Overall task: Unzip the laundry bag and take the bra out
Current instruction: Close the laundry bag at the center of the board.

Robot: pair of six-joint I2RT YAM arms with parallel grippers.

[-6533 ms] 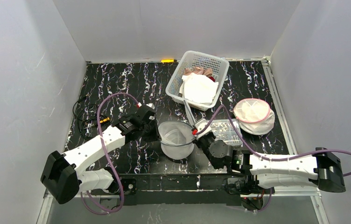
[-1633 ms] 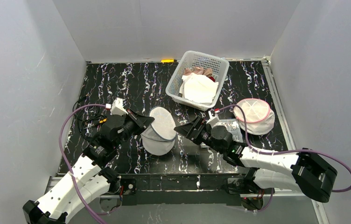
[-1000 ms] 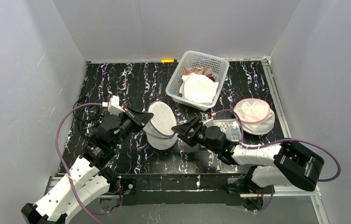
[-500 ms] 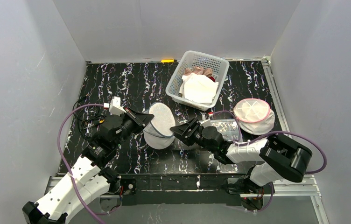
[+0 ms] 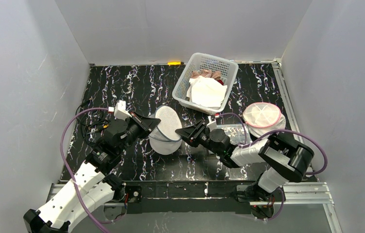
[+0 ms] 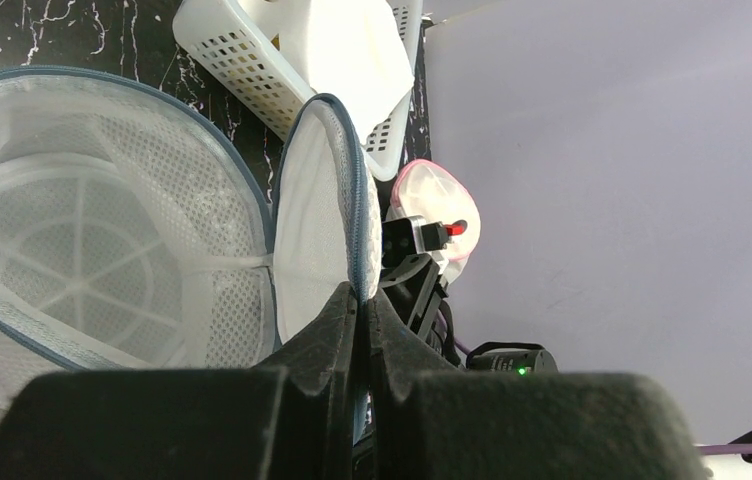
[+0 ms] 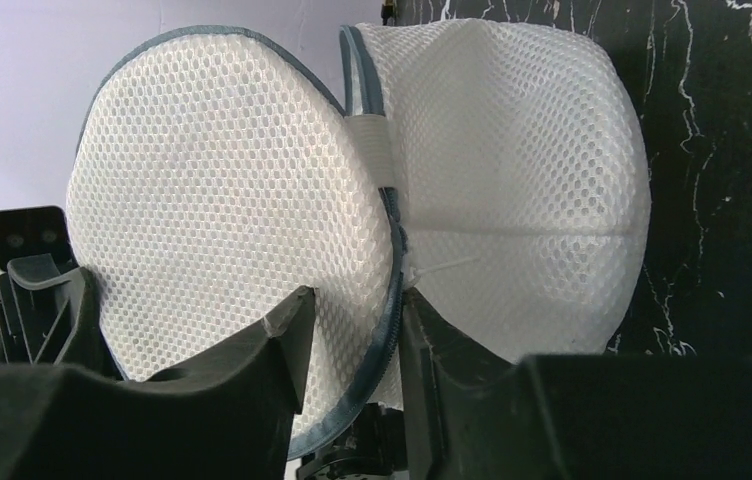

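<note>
The white mesh laundry bag (image 5: 163,141) stands unzipped like a clamshell near the table's middle, its blue-grey zip rim showing. My left gripper (image 5: 147,127) is shut on the raised lid's rim (image 6: 355,215). The bowl half (image 6: 82,250) shows only white mesh and ribs inside. My right gripper (image 5: 184,134) reaches in from the right. Its jaws (image 7: 357,305) stand apart astride the lid's (image 7: 222,200) zip edge, next to the bowl half (image 7: 522,190). The bra is hidden.
A white slatted basket (image 5: 182,80) with white and pinkish cloth stands behind the bag, and a pink-rimmed mesh bag (image 5: 264,116) lies at the right. A clear plastic packet (image 5: 231,132) lies behind my right arm. Grey walls close in the black marbled table (image 5: 132,85).
My right gripper has slid left up to the bag, and its jaws are closing around the lid's edge. My left gripper keeps the lid up, now higher than before.
</note>
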